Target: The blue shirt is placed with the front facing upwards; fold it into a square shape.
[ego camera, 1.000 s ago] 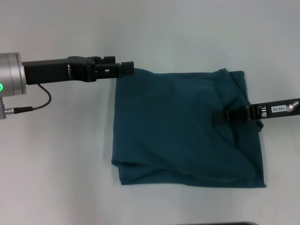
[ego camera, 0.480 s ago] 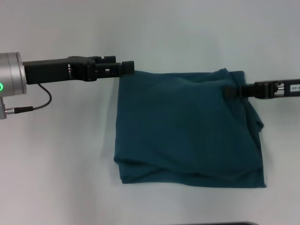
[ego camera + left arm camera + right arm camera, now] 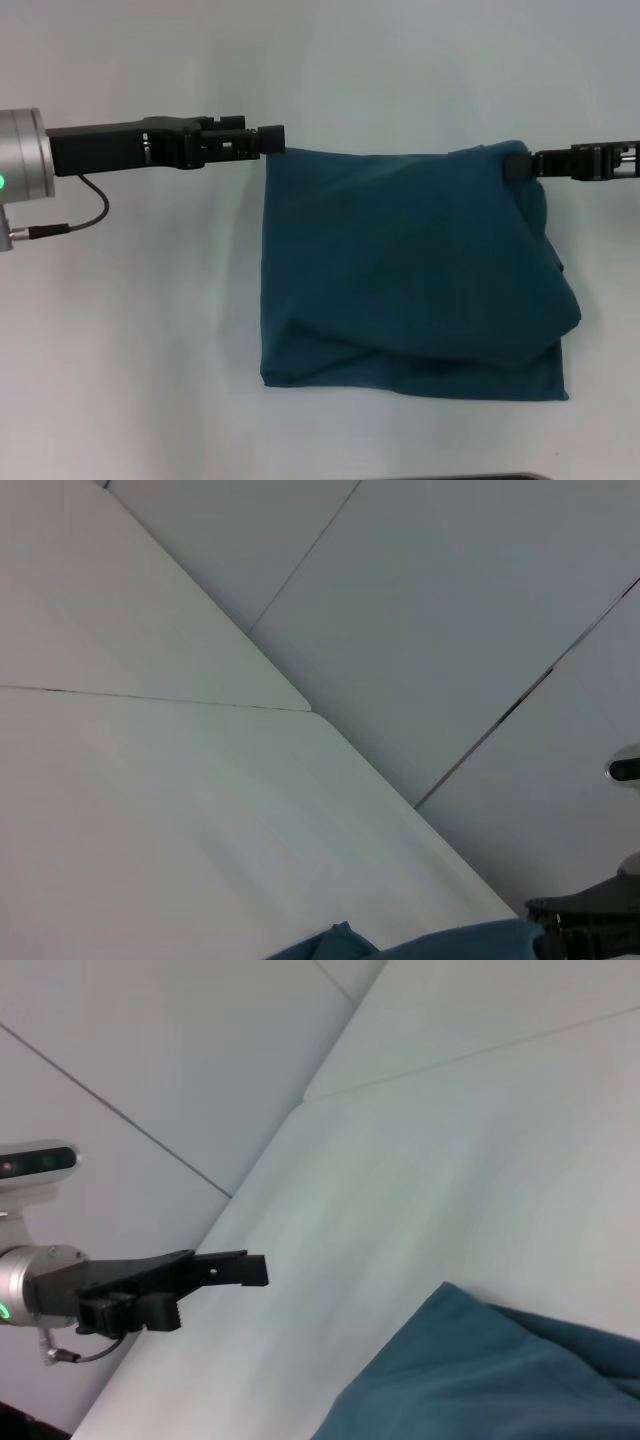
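The blue shirt (image 3: 410, 270) lies in the middle of the white worktop (image 3: 130, 350), already doubled into a rough square, plain side up, its top edge running left to right and bulging at the near right.

My left gripper (image 3: 268, 141) hovers above the far left corner; my right gripper (image 3: 516, 166) meets the far right corner. The left jaws stand wide open and pinch nothing; the right jaws are nearly shut on the cloth.

I judge the fabric light, soft and floppy, so it will sag between holds; corners are the best places to grip.
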`<move>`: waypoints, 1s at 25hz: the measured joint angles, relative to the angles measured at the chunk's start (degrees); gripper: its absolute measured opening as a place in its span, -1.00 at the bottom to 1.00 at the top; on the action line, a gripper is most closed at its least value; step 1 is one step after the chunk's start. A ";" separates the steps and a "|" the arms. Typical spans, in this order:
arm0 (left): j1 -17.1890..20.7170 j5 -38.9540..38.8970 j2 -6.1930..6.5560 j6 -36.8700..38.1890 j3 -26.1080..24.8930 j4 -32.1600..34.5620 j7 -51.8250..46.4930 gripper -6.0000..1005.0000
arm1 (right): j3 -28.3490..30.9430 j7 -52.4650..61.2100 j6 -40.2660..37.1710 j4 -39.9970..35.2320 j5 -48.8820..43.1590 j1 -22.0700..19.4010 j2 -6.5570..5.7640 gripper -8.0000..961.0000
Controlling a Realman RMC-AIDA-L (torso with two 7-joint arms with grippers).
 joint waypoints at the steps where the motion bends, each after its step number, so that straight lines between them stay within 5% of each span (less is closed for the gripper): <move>1: -0.03 -0.01 -0.02 0.00 0.00 0.00 -0.01 0.85 | 0.00 0.25 -0.07 -0.21 0.01 0.00 -0.08 -0.82; 14: -0.23 -0.08 -0.37 0.00 0.01 0.00 -0.20 0.85 | -0.77 2.57 -0.24 -0.64 -1.05 -0.76 -2.35 -0.73; 25: -0.76 0.24 -0.55 0.00 0.01 0.08 -0.20 0.86 | -0.80 3.34 5.28 -0.07 -7.27 -0.68 -1.29 -0.65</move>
